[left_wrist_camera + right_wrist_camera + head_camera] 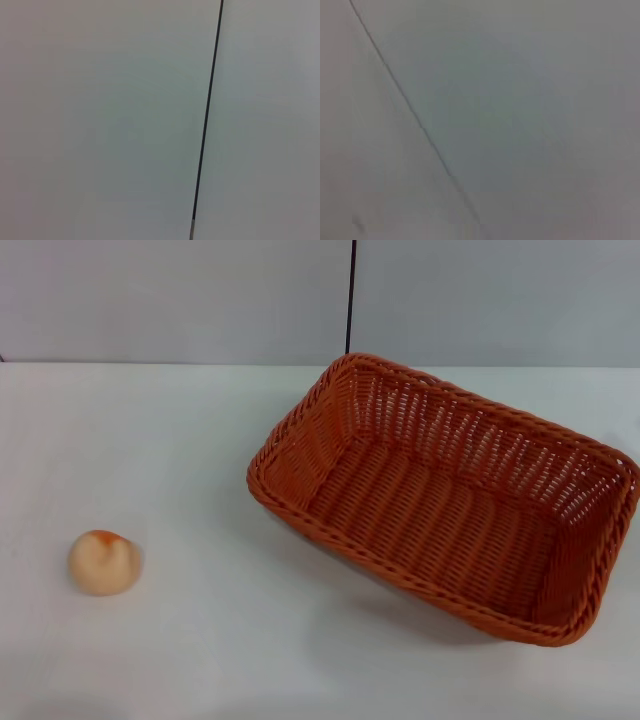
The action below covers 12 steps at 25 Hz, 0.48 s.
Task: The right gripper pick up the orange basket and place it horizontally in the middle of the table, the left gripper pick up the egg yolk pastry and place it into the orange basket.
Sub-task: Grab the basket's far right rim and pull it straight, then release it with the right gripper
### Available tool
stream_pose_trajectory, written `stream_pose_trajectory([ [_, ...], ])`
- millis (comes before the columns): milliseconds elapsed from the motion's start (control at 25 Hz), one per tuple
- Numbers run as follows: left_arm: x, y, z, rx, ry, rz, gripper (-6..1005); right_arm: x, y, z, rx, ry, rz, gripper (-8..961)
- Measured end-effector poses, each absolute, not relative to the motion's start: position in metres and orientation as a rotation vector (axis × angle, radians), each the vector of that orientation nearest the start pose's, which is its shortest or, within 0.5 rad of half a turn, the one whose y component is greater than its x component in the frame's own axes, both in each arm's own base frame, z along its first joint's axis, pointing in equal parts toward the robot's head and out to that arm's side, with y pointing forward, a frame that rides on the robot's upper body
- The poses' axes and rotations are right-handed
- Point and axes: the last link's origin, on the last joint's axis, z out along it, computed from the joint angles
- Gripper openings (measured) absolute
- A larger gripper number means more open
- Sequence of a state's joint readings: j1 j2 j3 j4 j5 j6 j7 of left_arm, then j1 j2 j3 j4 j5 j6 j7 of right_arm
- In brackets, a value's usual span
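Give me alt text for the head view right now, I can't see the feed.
An empty orange basket sits skewed on the right half of the white table, and the egg yolk pastry lies alone near the front left, well apart from it. No gripper or arm is in view.

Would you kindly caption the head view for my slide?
Empty orange basket sits askew at right on the white table; egg yolk pastry lies at left.

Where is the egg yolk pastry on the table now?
In the head view, the egg yolk pastry sits on the white table, at the robot's near left, well apart from the orange basket on the right.
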<state>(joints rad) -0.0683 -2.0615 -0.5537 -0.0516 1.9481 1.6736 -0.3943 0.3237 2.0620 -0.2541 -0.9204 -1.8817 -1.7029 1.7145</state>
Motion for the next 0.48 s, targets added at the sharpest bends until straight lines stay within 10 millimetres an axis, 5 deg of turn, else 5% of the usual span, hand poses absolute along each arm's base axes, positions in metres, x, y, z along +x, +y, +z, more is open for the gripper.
stream_pose_trajectory([
  [240, -0.391, 0.176, 0.044, -1.292, -0.561, -0.852, 795, 0.303, 0.292, 0.161, -2.215, 1.226, 0.684, 768],
  [480, -0.389, 0.176, 0.04, -1.317, -0.564, -0.86, 791, 0.305, 0.312, 0.155, -2.225, 1.387, 0.522, 768],
])
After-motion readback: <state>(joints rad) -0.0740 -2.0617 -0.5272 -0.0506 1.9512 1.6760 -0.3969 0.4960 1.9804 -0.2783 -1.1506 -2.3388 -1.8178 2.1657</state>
